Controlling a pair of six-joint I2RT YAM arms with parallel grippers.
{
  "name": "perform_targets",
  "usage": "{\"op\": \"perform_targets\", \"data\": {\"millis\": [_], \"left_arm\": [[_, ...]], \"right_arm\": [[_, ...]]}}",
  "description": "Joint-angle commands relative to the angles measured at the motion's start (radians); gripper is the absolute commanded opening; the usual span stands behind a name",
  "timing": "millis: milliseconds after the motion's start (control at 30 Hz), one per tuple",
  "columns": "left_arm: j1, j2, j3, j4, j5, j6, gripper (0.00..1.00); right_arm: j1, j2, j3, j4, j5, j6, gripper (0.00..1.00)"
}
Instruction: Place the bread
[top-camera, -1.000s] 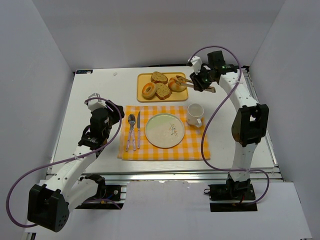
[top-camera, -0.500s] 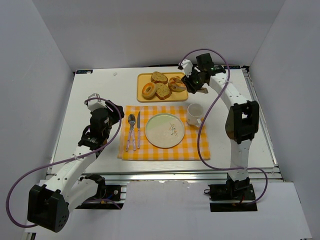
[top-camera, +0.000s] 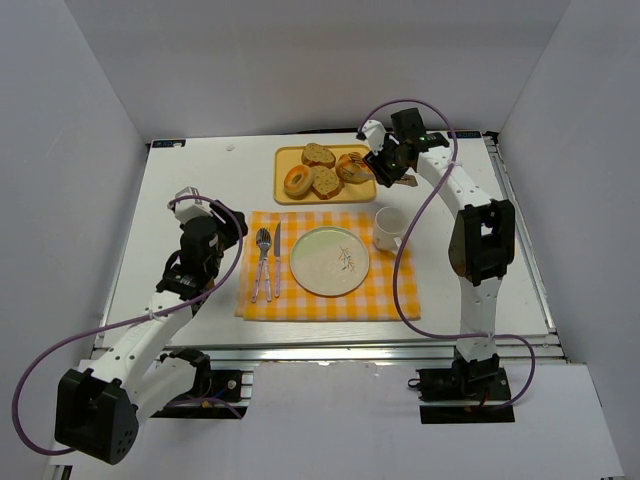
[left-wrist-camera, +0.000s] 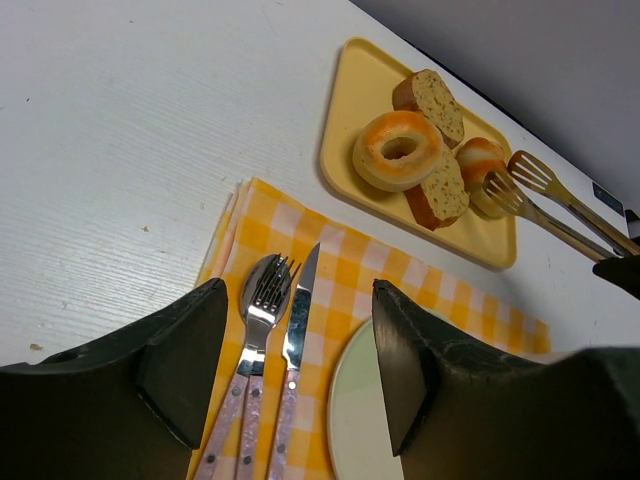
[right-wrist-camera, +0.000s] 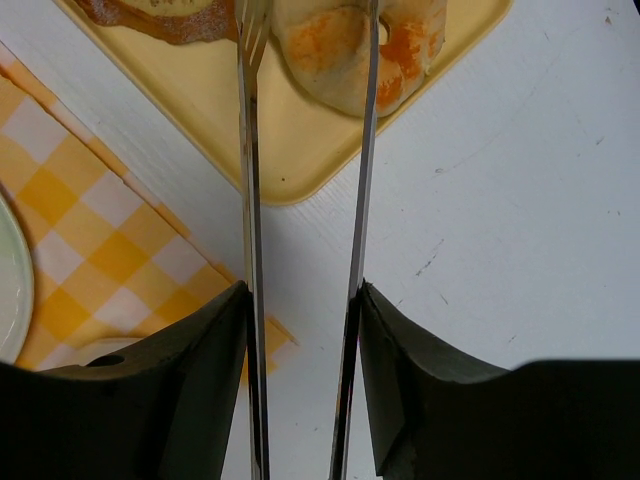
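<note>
The right tool (right-wrist-camera: 305, 385) is clamped on a pair of thin metal tongs (right-wrist-camera: 248, 250), with one finger pressed against each arm, so nothing else is gripped directly. The tong tips are spread apart at the browned round bread roll (right-wrist-camera: 340, 50). One tip is beside it and the other arm crosses over it, and whether it's pinched yet can't be told.

That roll is parked at the right end of the flat yellow plastic tray (right-wrist-camera: 300, 150), alongside seeded bread slices (top-camera: 319, 155) and a ring-shaped bagel (top-camera: 297, 181). It's probably light, crusty outside and soft inside, so it's best taken across its middle and squeezed gently. Too hard and it gets crushed, too loose and it could be lost off those smooth metal tips.

The pale round plate (top-camera: 330, 262) on the yellow-and-white checked cloth (top-camera: 300, 305) is presumably where it's meant to be set. The left tool (left-wrist-camera: 298, 360) is held with jaws apart and empty, over the cloth's left edge by the speckled-handled cutlery (left-wrist-camera: 265, 300).

Everything is laid out on a white surface (top-camera: 200, 170), boxed in by plain white walls.
</note>
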Motion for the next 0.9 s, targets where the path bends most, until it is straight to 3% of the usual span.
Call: {"op": "perform_targets", "data": {"millis": [0, 500, 700, 867], "left_arm": [[0.001, 0.001, 0.034, 0.003, -0.011, 0.012, 0.69], [0.000, -0.001, 0.036, -0.003, -0.025, 0.014, 0.70], [0.001, 0.004, 0.042, 0.000, -0.027, 0.014, 0.70], [0.001, 0.014, 0.051, 0.002, -0.025, 0.017, 0.71]], "right_arm": [[0.009, -0.035, 0.018, 0.047, 0.010, -0.001, 0.52], [0.026, 0.018, 0.027, 0.047, 0.036, 0.002, 0.54], [0.026, 0.034, 0.032, 0.033, 0.039, 0.005, 0.47], [0.026, 0.041, 0.042, 0.015, 0.052, 0.013, 0.34]]}}
